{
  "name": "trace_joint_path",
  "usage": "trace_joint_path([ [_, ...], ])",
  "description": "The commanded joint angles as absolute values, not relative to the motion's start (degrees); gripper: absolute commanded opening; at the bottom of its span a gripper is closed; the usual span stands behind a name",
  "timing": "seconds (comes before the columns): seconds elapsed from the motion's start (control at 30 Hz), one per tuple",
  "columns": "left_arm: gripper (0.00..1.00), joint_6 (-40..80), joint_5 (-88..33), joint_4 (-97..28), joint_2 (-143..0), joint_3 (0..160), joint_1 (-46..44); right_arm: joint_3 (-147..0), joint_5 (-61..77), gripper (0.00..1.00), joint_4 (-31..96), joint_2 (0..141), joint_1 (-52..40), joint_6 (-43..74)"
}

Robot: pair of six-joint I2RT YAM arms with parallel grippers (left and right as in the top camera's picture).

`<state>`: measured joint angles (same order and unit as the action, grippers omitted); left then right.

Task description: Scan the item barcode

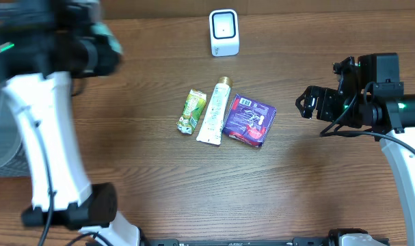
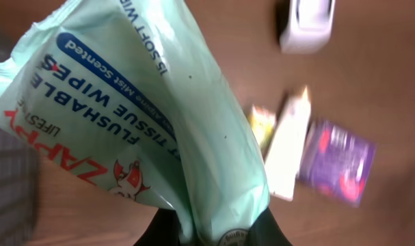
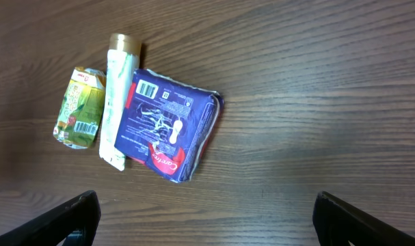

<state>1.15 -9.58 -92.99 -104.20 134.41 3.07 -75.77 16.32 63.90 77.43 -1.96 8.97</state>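
Left pincer (image 2: 214, 231) is pressed together on one narrow end of the pale green soft plastic pack of flushable wipes (image 2: 145, 102). The pack is off the desk, up at the far left, filling the wrist view.

Judgement: light, floppy, slick film. It will likely sag and swing, so the barcode face may crease or turn away. Pinching the gathered end looks adequate; no barcode shows on the visible face.

Right pincer (image 3: 207, 222) is spread wide, empty, at the right.

The brown wood-grain desk (image 1: 159, 178) is flat, matte and roomy. A white boxy scanner (image 1: 224, 32) sits at the far middle. A green pouch (image 1: 191, 111), white tube (image 1: 214, 113) and purple pad packet (image 1: 249, 121) lie side by side, touching, at centre — the pack should go down to the left of them.
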Motion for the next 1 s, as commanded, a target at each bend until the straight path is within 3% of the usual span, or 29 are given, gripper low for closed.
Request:
trace_joint_path([
  [0.0, 0.04, -1.7, -1.2, -91.8, -107.8, 126.8, -3.1, -76.9, 16.5, 1.0, 63.5, 77.1, -1.8, 8.8],
  [0.4, 0.04, -4.7, 1.8, -75.5, -119.1, 101.6, -7.4, -76.9, 16.5, 1.0, 63.5, 77.1, -1.8, 8.8],
  [0.63, 0.08, -9.8, -7.2, -73.6, -124.3, 99.2, -9.3, -76.9, 16.5, 1.0, 63.3, 77.1, -1.8, 8.8],
  [0.73, 0.22, -10.3, -9.1, -74.4, -124.4, 99.3, -10.4, -76.9, 16.5, 1.0, 63.3, 77.1, -1.8, 8.8],
  [0.87, 0.62, -8.4, -4.2, -76.1, -123.5, 100.4, -11.5, -76.9, 16.5, 1.0, 63.3, 77.1, -1.8, 8.8],
  [0.97, 0.66, -3.2, 3.2, -78.7, -122.7, 103.8, -11.6, -76.9, 16.5, 1.0, 63.4, 77.1, -1.8, 8.8],
])
